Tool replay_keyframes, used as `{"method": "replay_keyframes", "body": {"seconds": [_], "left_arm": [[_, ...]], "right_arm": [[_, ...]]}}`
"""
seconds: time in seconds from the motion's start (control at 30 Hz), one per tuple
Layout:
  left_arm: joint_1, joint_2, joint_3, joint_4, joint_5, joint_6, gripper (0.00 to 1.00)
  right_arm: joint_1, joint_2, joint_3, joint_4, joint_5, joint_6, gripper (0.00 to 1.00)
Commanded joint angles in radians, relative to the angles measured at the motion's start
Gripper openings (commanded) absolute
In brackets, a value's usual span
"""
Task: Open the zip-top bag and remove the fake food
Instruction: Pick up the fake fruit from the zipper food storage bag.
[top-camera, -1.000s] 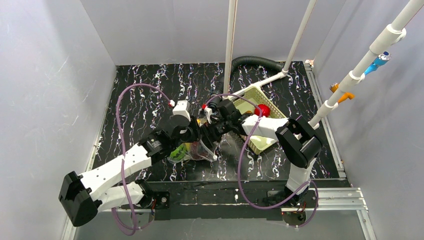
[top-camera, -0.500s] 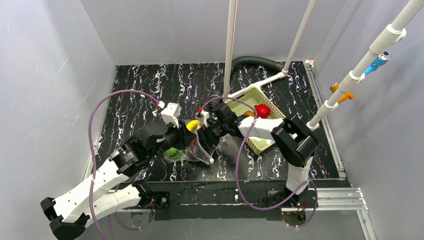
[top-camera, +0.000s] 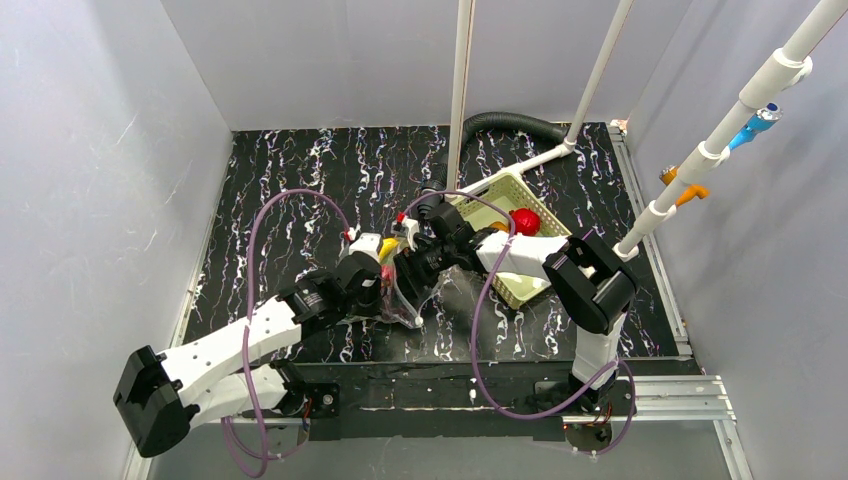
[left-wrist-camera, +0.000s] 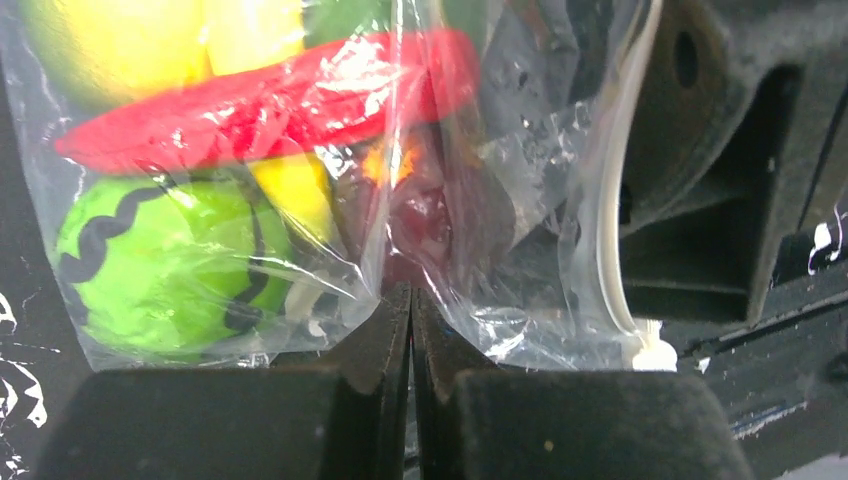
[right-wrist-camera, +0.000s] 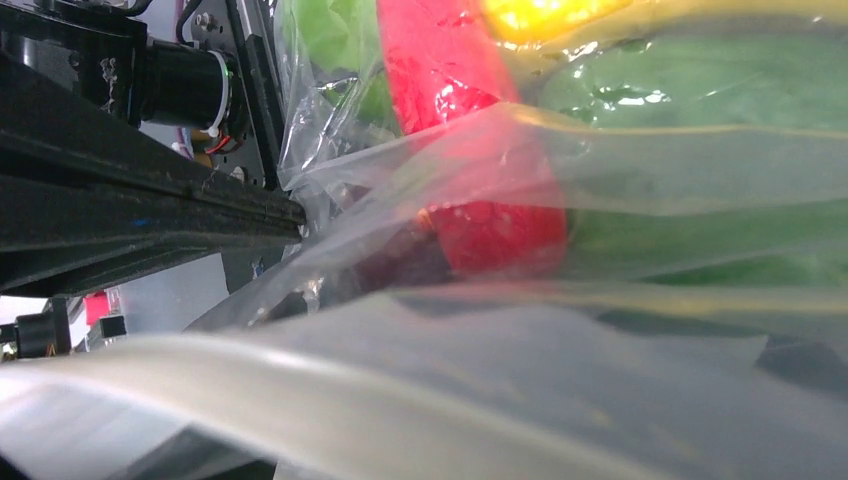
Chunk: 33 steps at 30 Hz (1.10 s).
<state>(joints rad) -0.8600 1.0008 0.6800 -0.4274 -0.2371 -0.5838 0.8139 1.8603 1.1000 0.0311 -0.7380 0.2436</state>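
Clear zip-top bag (left-wrist-camera: 500, 200), one; chili (left-wrist-camera: 260, 100), one.

The left gripper (top-camera: 390, 288), right gripper (top-camera: 412, 268) and zip-top bag (top-camera: 405, 303) crowd the centre of the top view, with no passage between them. The basket (top-camera: 488, 190) and white poles (top-camera: 462, 90) block the upper right; bare table (top-camera: 290, 190) lies open at upper left.
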Motion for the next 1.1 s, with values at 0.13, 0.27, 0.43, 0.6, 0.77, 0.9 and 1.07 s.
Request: {"method": "replay_keyframes", "body": {"seconds": [0.13, 0.27, 0.43, 0.6, 0.77, 0.9, 1.07], "left_arm": [[0.036, 0.052, -0.048, 0.044, -0.096, -0.019, 0.0], [0.045, 0.095, -0.077, 0.087, -0.07, -0.026, 0.0], [0.052, 0.125, -0.105, 0.126, -0.046, -0.04, 0.0], [0.055, 0.126, -0.116, 0.139, -0.037, -0.044, 0.0], [0.065, 0.115, -0.116, 0.142, -0.036, -0.041, 0.0], [0.072, 0.085, -0.106, 0.123, -0.04, -0.039, 0.0], [0.077, -0.023, -0.099, 0.08, -0.035, -0.033, 0.08]], "right_arm": [[0.002, 0.014, 0.056, 0.019, -0.006, 0.004, 0.88], [0.008, 0.031, 0.069, 0.021, -0.003, 0.011, 0.88], [0.032, 0.066, 0.1, -0.004, 0.023, -0.003, 0.89], [0.057, 0.1, 0.138, -0.072, 0.094, -0.04, 0.86], [0.066, 0.113, 0.167, -0.14, 0.146, -0.096, 0.82], [0.066, 0.101, 0.177, -0.16, 0.154, -0.125, 0.58], [0.034, 0.022, 0.177, -0.17, 0.114, -0.147, 0.27]]}}
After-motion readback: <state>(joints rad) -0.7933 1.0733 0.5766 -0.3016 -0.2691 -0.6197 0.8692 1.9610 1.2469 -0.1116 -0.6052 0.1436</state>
